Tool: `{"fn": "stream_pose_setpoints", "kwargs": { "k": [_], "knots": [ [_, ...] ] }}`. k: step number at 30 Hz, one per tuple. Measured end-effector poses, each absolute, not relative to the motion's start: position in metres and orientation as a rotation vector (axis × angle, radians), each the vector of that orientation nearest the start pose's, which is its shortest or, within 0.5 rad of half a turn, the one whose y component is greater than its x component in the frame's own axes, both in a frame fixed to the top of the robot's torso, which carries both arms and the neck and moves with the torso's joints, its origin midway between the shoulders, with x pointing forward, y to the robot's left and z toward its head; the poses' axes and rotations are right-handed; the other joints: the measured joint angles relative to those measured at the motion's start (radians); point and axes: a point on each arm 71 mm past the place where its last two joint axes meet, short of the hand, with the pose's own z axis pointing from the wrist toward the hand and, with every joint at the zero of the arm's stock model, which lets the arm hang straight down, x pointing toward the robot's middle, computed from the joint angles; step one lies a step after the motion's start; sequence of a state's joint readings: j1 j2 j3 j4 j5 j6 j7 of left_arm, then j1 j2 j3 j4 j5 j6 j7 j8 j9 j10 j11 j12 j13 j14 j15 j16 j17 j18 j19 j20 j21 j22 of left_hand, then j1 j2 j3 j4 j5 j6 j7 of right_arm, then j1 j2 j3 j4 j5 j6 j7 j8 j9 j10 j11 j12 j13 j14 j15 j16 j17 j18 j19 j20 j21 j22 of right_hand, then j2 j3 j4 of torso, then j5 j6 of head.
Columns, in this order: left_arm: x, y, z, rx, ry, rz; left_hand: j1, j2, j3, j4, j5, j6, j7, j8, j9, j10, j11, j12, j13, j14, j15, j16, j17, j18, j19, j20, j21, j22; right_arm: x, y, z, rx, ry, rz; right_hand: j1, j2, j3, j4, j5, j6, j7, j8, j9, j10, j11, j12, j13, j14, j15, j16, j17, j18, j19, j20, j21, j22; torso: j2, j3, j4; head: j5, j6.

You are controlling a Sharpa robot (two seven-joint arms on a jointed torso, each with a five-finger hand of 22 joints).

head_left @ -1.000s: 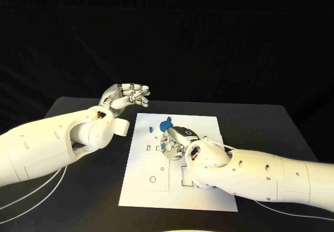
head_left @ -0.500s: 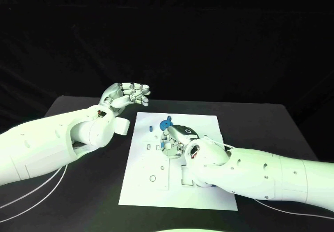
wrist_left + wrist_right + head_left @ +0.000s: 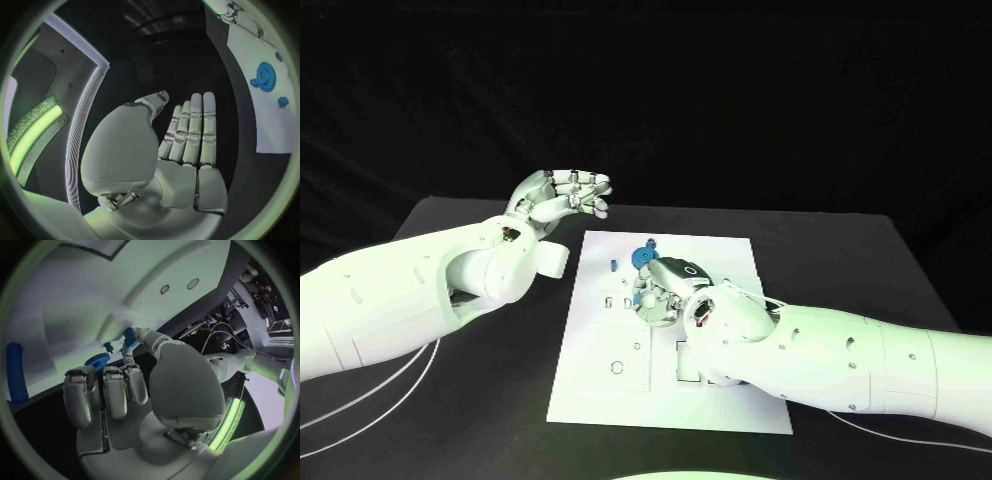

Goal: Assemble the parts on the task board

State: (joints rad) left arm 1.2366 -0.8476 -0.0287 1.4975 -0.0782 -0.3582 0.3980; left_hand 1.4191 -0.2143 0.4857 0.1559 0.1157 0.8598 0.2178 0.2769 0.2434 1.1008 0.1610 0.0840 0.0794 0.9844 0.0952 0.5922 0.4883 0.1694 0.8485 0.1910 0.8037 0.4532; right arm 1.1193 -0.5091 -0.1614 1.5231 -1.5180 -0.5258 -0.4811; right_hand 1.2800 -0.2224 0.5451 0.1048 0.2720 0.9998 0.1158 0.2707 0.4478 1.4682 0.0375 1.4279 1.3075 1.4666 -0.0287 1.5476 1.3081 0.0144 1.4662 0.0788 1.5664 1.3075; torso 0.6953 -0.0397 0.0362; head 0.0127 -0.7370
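Note:
The white task board [image 3: 718,400] lies in the middle of the black table. A blue gear [image 3: 643,256] sits near its far end, with a small blue peg [image 3: 610,265] beside it. My right hand [image 3: 666,292] is low over the board just short of the gear, fingers curled. In the right wrist view its thumb and a fingertip pinch a small blue part [image 3: 129,335] close to the gear [image 3: 97,360]; a blue cylinder [image 3: 14,373] lies farther off. My left hand [image 3: 565,195] is raised beyond the board's far left corner, fingers spread and empty. The left wrist view shows that hand [image 3: 181,145], the board [image 3: 262,45] and the gear [image 3: 265,76].
The board has several empty cut-outs and holes [image 3: 619,368] in its near half, partly covered by my right forearm [image 3: 834,365]. My left forearm [image 3: 401,300] lies over the table's left side. Bare black table [image 3: 848,260] stretches to the right of the board.
My right hand has stayed near the blue gear. The left hand has stayed where it was.

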Motion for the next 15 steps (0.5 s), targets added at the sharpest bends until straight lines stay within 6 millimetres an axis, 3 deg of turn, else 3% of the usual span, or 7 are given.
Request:
{"fn": "stream_pose_setpoints", "kwargs": {
  "k": [7,15],
  "knots": [
    [0.503,0.222,-0.1557,-1.012,1.357,-1.483,0.0,0.0,0.0,0.0,0.0,0.0,0.0,0.0,0.0,0.0,0.0,0.0,0.0,0.0,0.0,0.0,0.0,0.0,0.0,0.0,0.0,0.0,0.4344,-0.0541,-0.2466,-0.039,1.719,0.664,-0.009,-0.009,0.0,0.0,0.0,-0.009,0.008,-0.008,-0.002,0.0,0.0,-0.008,0.0,0.0,0.0,0.0,0.0,0.0,0.0,0.0,0.0,0.0,0.0,-0.0003,0.0004,0.0,0.001],
    [0.5035,0.2235,-0.156,-1.014,1.357,-1.479,0.0,0.0,0.0,0.0,0.0,0.0,0.0,0.0,0.0,0.0,0.0,0.0,0.0,0.0,0.0,0.0,0.0,0.0,0.0,0.0,0.0,0.0,0.434,-0.0539,-0.2471,-0.042,1.721,0.665,-0.037,-0.037,-0.021,0.001,0.001,-0.05,0.021,-0.031,-0.016,-0.007,0.007,-0.02,0.0,-0.001,0.001,0.0,0.0,0.0,0.0,0.0,0.0,0.0,0.0,-0.0003,0.0,0.0,0.001]
  ]
}}
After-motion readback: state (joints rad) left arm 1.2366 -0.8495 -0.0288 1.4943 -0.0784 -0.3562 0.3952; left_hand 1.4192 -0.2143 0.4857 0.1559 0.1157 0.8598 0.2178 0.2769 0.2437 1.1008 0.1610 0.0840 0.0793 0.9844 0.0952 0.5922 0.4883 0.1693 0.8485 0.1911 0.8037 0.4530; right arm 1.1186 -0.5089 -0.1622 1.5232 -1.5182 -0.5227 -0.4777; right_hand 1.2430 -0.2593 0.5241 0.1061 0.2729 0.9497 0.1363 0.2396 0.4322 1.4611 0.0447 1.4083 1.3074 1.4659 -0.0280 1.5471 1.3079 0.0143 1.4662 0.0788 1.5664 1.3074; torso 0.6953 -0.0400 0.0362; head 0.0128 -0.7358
